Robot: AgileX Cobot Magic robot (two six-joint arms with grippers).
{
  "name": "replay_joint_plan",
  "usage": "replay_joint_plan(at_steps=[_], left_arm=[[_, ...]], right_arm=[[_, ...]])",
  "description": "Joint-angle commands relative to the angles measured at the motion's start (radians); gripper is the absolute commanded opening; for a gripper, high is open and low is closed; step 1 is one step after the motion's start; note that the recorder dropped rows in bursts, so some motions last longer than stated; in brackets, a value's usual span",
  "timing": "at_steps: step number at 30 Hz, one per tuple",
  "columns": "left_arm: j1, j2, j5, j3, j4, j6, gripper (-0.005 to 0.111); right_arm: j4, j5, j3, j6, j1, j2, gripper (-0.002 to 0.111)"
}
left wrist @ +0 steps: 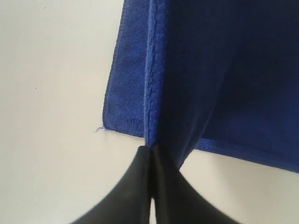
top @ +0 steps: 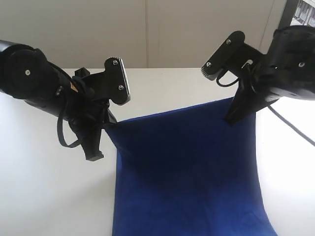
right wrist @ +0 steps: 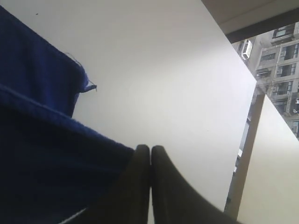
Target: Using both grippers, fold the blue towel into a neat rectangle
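Observation:
The blue towel [top: 187,167] is lifted at its two far corners and slopes down toward the near side of the white table [top: 49,196]. My left gripper [top: 107,125] is shut on the towel's far left corner. In the left wrist view the fingertips [left wrist: 140,161] meet on the stitched hem of the towel [left wrist: 219,70], and a lower layer lies flat on the table. My right gripper [top: 233,115] is shut at the far right corner. In the right wrist view its gripper [right wrist: 150,148] is pressed shut, with the towel [right wrist: 42,158] running in against one finger.
A pale wall [top: 147,29] stands behind the table. In the right wrist view the table's edge [right wrist: 236,84] runs past a window showing buildings [right wrist: 280,56]. Black cables [top: 61,135] loop under the left arm and trail from the right arm.

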Motion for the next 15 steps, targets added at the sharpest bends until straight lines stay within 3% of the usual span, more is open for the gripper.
replay_joint_plan(at_steps=[1, 15], left_arm=[[0.025, 0.028, -0.032, 0.009, 0.003, -0.006, 0.000], [0.045, 0.126, -0.228, 0.007, 0.008, 0.001, 0.000]], right_arm=[[-0.130, -0.037, 0.003, 0.115, -0.002, 0.037, 0.000], [-0.230, -0.179, 0.003, 0.260, -0.098, 0.149, 0.000]])
